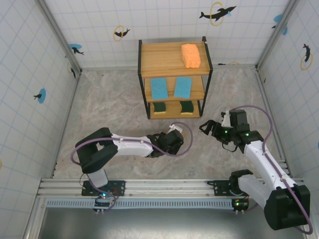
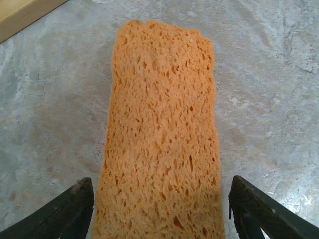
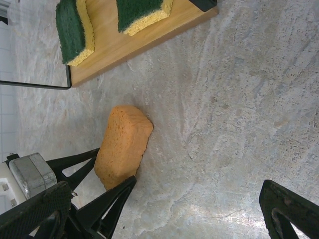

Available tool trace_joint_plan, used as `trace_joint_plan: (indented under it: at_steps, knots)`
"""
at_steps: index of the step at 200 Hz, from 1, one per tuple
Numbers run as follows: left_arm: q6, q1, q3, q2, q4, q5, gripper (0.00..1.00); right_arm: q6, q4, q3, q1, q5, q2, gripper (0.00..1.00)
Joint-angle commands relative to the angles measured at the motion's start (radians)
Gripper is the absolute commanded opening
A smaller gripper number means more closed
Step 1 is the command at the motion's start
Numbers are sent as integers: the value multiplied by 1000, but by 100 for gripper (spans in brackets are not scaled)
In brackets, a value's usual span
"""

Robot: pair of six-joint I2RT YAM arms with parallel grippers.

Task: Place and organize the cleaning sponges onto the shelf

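Left gripper (image 2: 159, 199) straddles an orange sponge (image 2: 162, 124) lying on the worktop just before the front edge of the shelf (image 1: 159, 57). We see its jaws apart, with a gap on one side. Our right gripper (image 1: 212, 128) hangs wide open off the shelf's front right corner, holding nothing.

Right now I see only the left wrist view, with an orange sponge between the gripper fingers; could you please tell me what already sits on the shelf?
Observer: The top tier of the shelf holds one orange sponge, on its right half.
Operator: And the lower tiers?
Observer: Two blue sponges lie on the middle tier, two green sponges on the bottom.
Operator: Where is the right gripper?
Observer: The right gripper hangs open, right of the shelf's front, clear of the second orange sponge, the one you see.
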State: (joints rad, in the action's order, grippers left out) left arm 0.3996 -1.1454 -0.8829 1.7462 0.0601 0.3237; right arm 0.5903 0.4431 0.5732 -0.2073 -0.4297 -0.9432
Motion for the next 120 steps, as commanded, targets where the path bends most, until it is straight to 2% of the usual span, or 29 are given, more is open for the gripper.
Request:
trace_joint_plan:
  at_steps: [1,33,51,81,120]
  knots:
    - [11,-8,-23,15,31,30,64,-9,0,-19,8,-18,12,99]
    - [13,-10,-23,15,34,30,54,-8,-2,-22,11,-18,10,99]
    - [9,-10,-25,13,35,12,54,-6,-3,-22,10,-18,9,99]
    - [20,-10,-31,6,50,18,44,-5,-4,-23,12,-18,9,99]
    - [28,-10,-38,-66,97,27,40,-4,-3,-24,12,-14,6,99]
